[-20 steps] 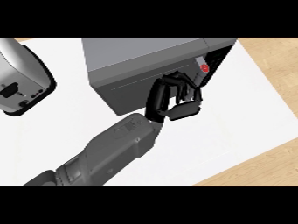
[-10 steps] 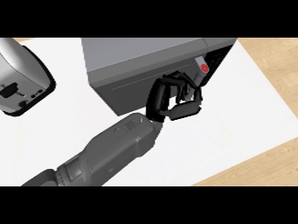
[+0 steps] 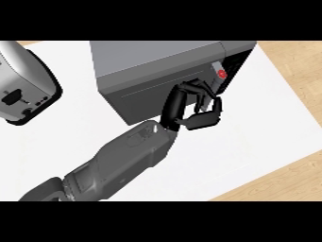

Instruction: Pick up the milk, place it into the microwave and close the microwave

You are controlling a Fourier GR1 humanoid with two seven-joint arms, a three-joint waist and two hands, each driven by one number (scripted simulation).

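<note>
One forearm in view, entering from the lower left edge and crossing the white tabletop [image 3: 261,118] diagonally; which arm it is cannot be told. Hand [image 3: 191,108]: black, fingers curled, set against the front face of the microwave [image 3: 156,66] beside its control panel with a red button [image 3: 223,73]; nothing visibly held. Microwave: grey, door appears shut. Milk: not visible, location cannot be told. Toaster [image 3: 17,85]: silver, at the tabletop's left edge, well apart from the microwave.
</note>
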